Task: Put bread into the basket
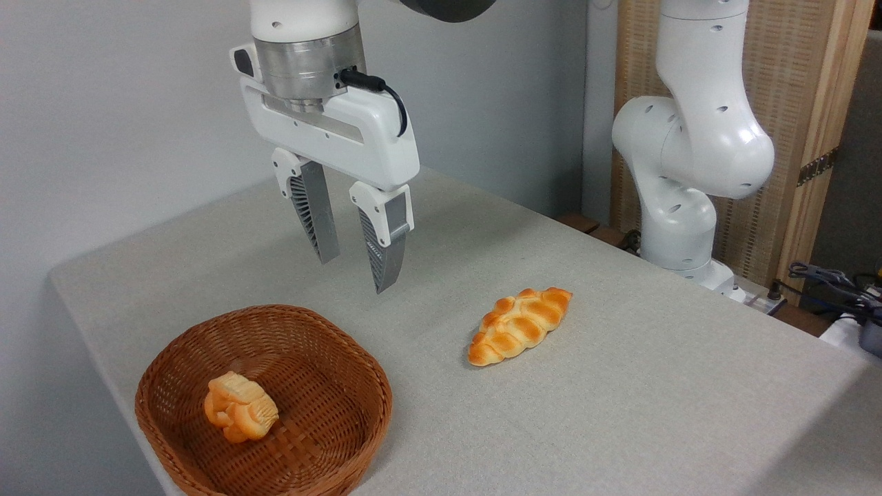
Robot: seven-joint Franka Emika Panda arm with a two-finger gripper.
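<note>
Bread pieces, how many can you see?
2. The braided loaf lies on the table, right of the basket. The small bun sits inside the basket. None looks hidden.

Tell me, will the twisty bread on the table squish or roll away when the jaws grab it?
The braided loaf lies flat and long, so it probably won't roll. Its glossy crust might be a bit slippery. Its bumpy creases should give the ribbed fingers some grip. Squishiness can't be judged from here.

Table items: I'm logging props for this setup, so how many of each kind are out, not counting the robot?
Braided loaf, lying on the table: 1
Small bun, inside the basket: 1
Wicker basket: 1
Total: 3
</note>
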